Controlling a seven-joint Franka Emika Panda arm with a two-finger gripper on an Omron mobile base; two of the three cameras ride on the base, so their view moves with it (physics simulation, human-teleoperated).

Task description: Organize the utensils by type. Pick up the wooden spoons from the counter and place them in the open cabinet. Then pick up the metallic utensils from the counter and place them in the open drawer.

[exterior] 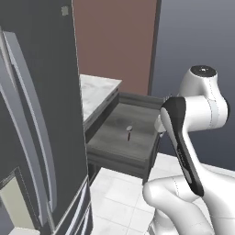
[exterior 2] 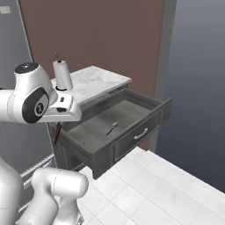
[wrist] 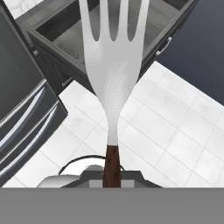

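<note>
Fork tines are cut off at the 12 o'clock edge of the hand view, and the base of its dark reddish-brown handle is lost at 6 o'clock where the gripper takes hold of it. The fingertips themselves cannot be made out there; the fingers are taken to be pressed together on the handle, since the fork stands rigid straight out from the hand. In the right base view the handle's lower end is seen as a thin dark sliver below the hand, at 9 o'clock of the drawer.

The fork head is smooth, shiny silver, broad at the shoulders and narrowing to a slim neck. The open drawer is wide and shallow, of dark grey wood-grain with a flat grey floor and a small pale pull on its front. On that floor, near the middle, a small round-headed metal utensil with a dark handle is seen lying flat; its shape is hard to read at this size.

The counter is white marble-look with grey veins and lies at 12 o'clock of the drawer. A tall dark door with long grey handles stands at 9 o'clock in the left base view and hides much of the counter. The floor is laid with pale square tiles. A reddish-brown wall rises behind the counter.
</note>
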